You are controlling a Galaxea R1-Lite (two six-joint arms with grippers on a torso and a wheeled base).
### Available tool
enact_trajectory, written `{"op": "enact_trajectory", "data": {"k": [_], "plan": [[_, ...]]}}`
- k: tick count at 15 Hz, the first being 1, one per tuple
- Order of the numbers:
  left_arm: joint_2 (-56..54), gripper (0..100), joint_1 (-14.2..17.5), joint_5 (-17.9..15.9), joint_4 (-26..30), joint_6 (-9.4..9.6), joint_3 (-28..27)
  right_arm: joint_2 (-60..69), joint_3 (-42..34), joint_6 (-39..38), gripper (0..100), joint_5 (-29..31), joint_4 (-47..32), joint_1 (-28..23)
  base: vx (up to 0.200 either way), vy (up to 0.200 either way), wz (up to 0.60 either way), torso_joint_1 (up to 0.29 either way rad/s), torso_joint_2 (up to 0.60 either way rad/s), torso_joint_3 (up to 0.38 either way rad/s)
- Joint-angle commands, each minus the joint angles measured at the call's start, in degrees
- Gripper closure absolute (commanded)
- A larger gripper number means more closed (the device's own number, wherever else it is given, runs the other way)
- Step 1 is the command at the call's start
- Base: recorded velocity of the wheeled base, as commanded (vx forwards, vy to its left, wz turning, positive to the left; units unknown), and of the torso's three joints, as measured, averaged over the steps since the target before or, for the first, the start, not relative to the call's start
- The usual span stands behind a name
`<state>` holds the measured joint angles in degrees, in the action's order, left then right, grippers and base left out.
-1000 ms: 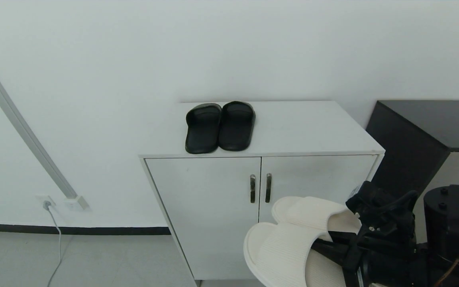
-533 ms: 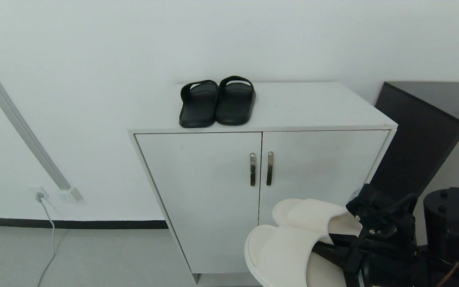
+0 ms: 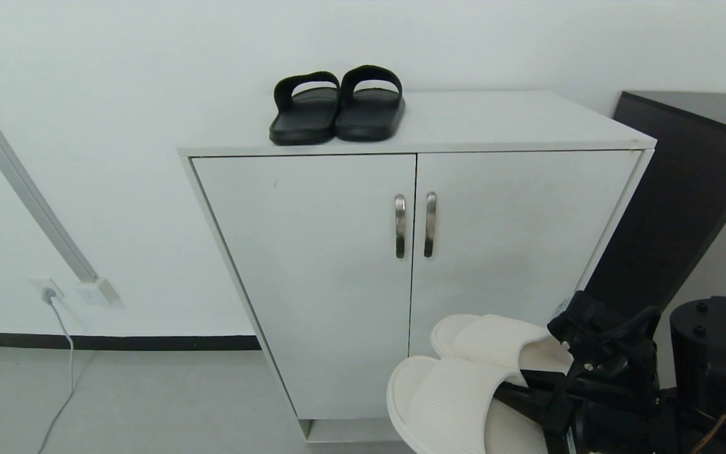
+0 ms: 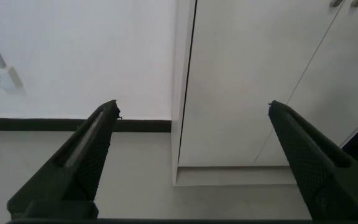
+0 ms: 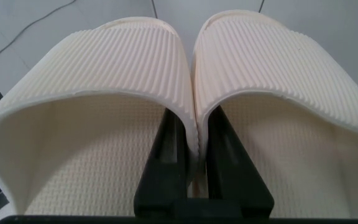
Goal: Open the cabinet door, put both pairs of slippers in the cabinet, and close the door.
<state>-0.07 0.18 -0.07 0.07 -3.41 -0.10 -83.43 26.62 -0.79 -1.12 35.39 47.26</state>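
Cream ribbed slippers [image 5: 123, 68] sit clamped in the right gripper [image 5: 194, 127], which we judge frees the empty, wide-open left gripper [image 4: 192, 109] for the white cabinet door [image 3: 312, 271].

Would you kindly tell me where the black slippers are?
In the head view the black slippers sit side by side on the cabinet top, toward its left end, above the shut left door.

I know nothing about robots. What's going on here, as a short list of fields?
cabinet: white, both doors shut
black slippers: on the cabinet top, left side
white slippers: held in the right hand, before the right door
left hand: open, empty, low by the cabinet
progress: no slippers stored yet
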Motion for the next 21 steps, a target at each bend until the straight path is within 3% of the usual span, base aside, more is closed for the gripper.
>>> {"op": "enact_trajectory", "data": {"k": [1,8,14,15,16,19,21], "plan": [[0.07,0,-0.01,-0.01,0.01,-0.01,-0.08,0.11,0.01,0.00,100,-0.02,0.03,0.02,0.000,0.000,0.00,-0.090,0.46,0.354],[0.07,0,-0.01,-0.01,0.01,0.07,-0.08,0.20,-0.61,0.00,100,-0.02,0.03,0.02,0.000,0.000,0.00,-0.039,0.40,0.357],[2.09,0,-0.62,-0.63,-0.25,0.07,-1.05,0.64,-0.52,0.00,100,0.07,0.03,0.02,0.000,0.000,0.00,-0.001,0.03,0.028],[5.17,0,-0.97,-2.56,-0.25,-0.72,-5.44,0.82,-0.52,0.00,100,0.15,0.03,-0.07,0.000,0.000,0.00,0.000,0.00,0.000],[10.18,0,-0.97,-5.11,-0.16,-2.65,-10.19,1.08,-0.61,0.09,100,0.07,0.03,-0.07,0.000,0.000,0.00,0.000,0.00,0.000],[28.11,0,-0.97,-16.71,-1.74,-2.91,-18.18,1.08,-0.78,0.09,100,0.07,0.03,0.02,0.000,0.000,0.00,0.000,0.00,0.000],[38.66,0,-0.97,-23.39,-6.93,-2.91,-21.26,1.17,-1.66,1.93,100,-0.11,0.03,0.02,0.000,0.000,0.00,0.000,0.00,0.000]]}}
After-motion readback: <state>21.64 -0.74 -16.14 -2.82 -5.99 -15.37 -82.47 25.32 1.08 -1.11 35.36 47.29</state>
